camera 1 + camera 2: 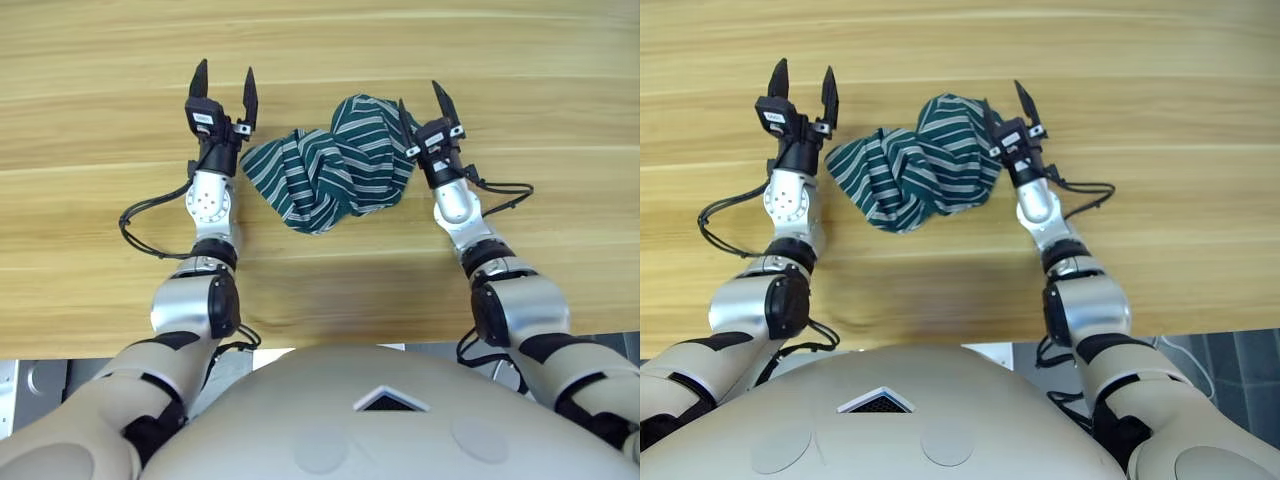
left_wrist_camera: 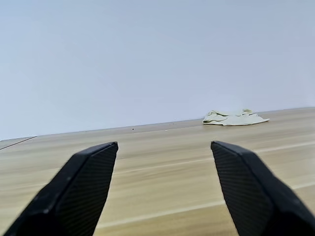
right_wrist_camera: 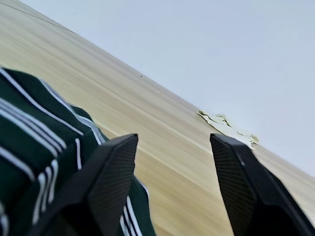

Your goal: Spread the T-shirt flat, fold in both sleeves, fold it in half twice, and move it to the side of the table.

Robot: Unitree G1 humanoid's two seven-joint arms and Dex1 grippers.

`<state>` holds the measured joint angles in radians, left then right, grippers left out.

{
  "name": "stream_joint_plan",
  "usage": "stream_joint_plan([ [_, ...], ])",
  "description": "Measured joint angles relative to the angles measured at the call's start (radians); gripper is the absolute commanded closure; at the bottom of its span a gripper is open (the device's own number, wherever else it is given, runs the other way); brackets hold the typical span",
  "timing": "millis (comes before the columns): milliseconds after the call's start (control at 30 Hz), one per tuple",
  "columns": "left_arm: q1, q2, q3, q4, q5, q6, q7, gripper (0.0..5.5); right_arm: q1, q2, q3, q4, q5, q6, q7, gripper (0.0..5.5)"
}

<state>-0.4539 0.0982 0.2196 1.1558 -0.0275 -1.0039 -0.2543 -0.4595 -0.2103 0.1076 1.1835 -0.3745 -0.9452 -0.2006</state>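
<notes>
green striped t-shirt (image 1: 335,165) lies crumpled on the wooden table (image 1: 400,40). left gripper (image 1: 224,80) is released, fingers spread, just beside the shirt at its 10 o'clock. right gripper (image 1: 420,100) is also spread, grasping nothing, at the shirt's 2 o'clock edge. a pale cloth (image 2: 235,117) lies far off on the table.

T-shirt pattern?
The T-shirt is dark green with thin white stripes, crumpled on the table; clearest in the left eye view.
</notes>
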Motion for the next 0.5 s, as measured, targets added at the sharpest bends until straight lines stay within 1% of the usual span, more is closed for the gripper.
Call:
stream_joint_plan([
  [133,0.046,-0.009,-0.005,-0.058,-0.040,-0.016,-0.033,1.98,0.029,-0.008,-0.002,-0.040,0.007,-0.028,-0.001,2.78],
  [500,0.215,0.012,-0.037,-0.291,-0.054,-0.062,-0.035,1.98,0.127,-0.012,0.007,-0.199,0.032,-0.096,0.000,2.78],
])
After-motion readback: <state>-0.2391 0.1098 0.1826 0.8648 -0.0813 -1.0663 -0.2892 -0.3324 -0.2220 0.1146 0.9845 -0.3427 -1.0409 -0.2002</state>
